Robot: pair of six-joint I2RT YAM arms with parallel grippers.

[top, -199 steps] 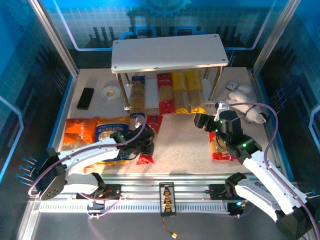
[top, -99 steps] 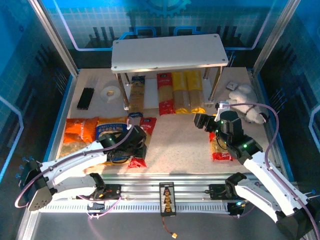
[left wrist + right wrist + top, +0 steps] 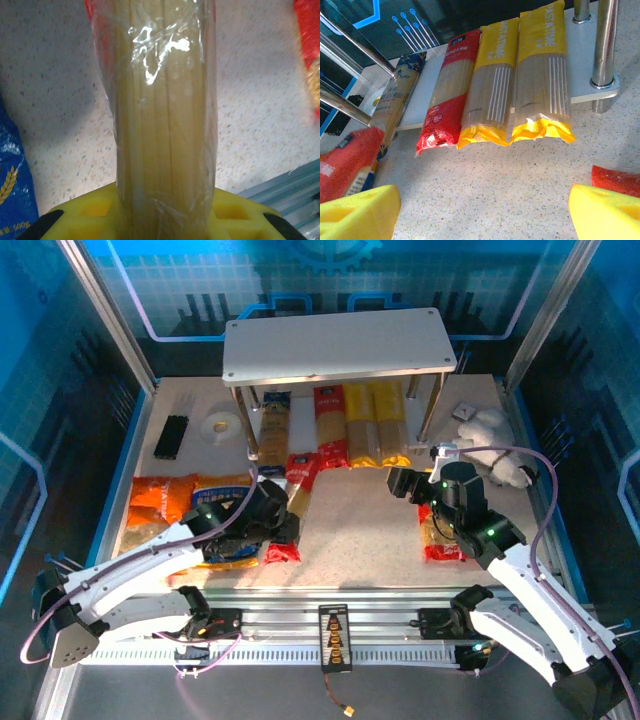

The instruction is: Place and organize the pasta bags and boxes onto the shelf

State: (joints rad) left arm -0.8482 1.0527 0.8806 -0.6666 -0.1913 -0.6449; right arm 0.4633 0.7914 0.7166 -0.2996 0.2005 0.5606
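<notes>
Left gripper (image 3: 287, 524) clamped on one red spaghetti pack (image 3: 299, 476), strands running straight out between its yellow fingers (image 3: 85, 217). Pack's far end is near the shelf (image 3: 335, 345) front, beside the blue-and-tan pack (image 3: 272, 430). Right gripper (image 3: 402, 483) jaws wide apart, holding nothing, facing the other red pack (image 3: 451, 92) and two yellow packs (image 3: 492, 85) side by side on the lower board. Orange bag (image 3: 160, 502), blue bag (image 3: 12, 200) and red bag (image 3: 443, 543) on the table.

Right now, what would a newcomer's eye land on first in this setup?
The white two-tier shelf at the back stands out, with four spaghetti packs lined up on its lower board. In front of it, the left pincer is shut on a red spaghetti pack, while the open right pincer hovers over the tabletop.
</notes>
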